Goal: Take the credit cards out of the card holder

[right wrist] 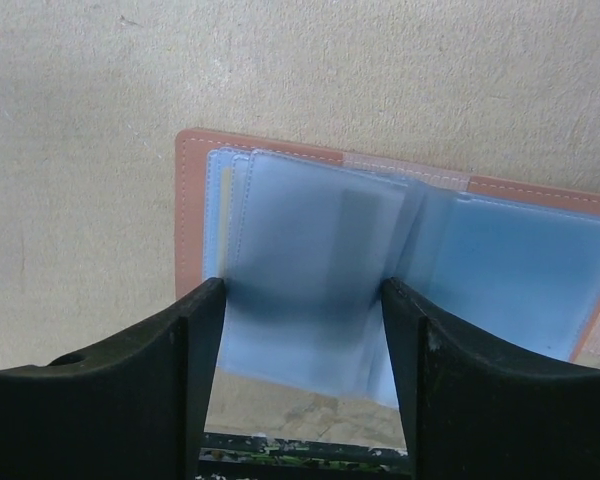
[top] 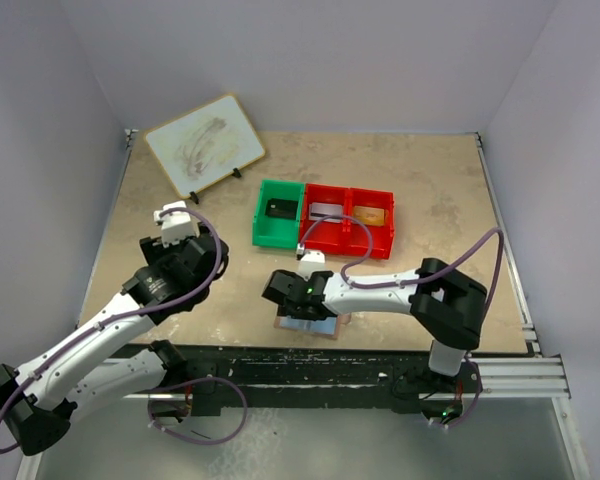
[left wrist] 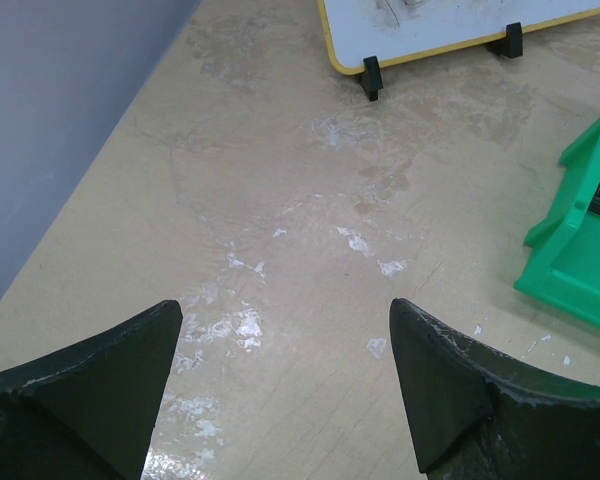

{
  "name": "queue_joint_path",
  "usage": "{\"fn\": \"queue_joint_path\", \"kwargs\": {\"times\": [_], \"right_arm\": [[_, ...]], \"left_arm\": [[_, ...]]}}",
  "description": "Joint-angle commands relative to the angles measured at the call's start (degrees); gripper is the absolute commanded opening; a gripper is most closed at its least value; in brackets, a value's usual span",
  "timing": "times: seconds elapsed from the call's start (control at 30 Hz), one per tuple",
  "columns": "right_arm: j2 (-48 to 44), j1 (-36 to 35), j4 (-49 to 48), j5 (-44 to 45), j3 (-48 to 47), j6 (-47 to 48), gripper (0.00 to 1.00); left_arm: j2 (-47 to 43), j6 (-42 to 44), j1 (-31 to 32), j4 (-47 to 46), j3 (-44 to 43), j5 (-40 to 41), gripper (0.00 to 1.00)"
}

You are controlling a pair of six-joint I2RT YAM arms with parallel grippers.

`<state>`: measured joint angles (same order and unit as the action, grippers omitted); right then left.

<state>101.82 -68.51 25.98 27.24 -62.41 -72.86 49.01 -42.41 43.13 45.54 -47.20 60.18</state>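
Observation:
The card holder [right wrist: 192, 215] lies open and flat near the table's front edge. It has a tan-pink leather border and pale blue clear sleeves [right wrist: 310, 260]. In the top view it [top: 310, 327] shows partly under the right arm. My right gripper [right wrist: 303, 300] is low over its left half with the jaws apart. A blurred stack of sleeves spans the gap from one finger to the other, and I cannot tell whether any sleeve holds a card. My left gripper [left wrist: 285, 330] is open and empty above bare table at the left [top: 176, 228].
A green bin [top: 278, 212] holds a dark card. The red bin [top: 346, 220] beside it holds two cards. The green bin's corner shows in the left wrist view [left wrist: 580, 240]. A yellow-rimmed whiteboard [top: 204, 144] stands at the back left. The front table edge is right below the holder.

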Motion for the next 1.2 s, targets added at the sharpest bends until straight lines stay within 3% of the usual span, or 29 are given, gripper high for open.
{"fn": "queue_joint_path", "kwargs": {"times": [0.0, 0.13, 0.2, 0.37, 0.53, 0.63, 0.7, 0.77, 1.17], "right_arm": [[-0.4, 1.1, -4.2, -2.2, 3.5, 0.6, 0.62], [-2.6, 2.8, -11.5, -5.6, 8.4, 2.3, 0.51], [-4.2, 4.0, -14.0, -7.0, 10.7, 2.5, 0.50], [-7.7, 6.9, -27.1, -12.7, 18.0, 5.0, 0.47], [-7.5, 7.4, -25.7, -12.6, 17.4, 5.7, 0.47], [-8.4, 7.9, -29.4, -14.0, 20.0, 5.5, 0.43], [-9.6, 8.1, -33.9, -15.3, 22.9, 5.2, 0.33], [-10.5, 8.7, -37.8, -15.9, 25.7, 4.2, 0.32], [-12.1, 13.5, -53.4, -23.2, 35.8, 2.0, 0.35]], "left_arm": [[0.4, 0.1, -0.4, -0.6, -1.6, 0.3, 0.82], [0.5, 0.8, -0.4, -1.0, -1.6, -1.2, 0.82], [-0.2, 1.4, -0.5, -2.3, -1.2, -3.9, 0.81], [-1.8, -0.8, -0.4, -6.5, 0.7, -18.1, 0.79], [-4.3, -6.3, -0.4, -15.0, 8.0, -32.9, 0.73], [-3.5, -8.3, -0.4, -23.5, 12.9, -44.8, 0.70], [-1.7, -9.8, -0.3, -30.4, 15.8, -53.3, 0.67], [0.9, -11.4, 0.1, -35.9, 18.1, -58.7, 0.63], [14.4, -13.9, 12.8, -48.9, 20.4, -54.3, 0.62]]}}
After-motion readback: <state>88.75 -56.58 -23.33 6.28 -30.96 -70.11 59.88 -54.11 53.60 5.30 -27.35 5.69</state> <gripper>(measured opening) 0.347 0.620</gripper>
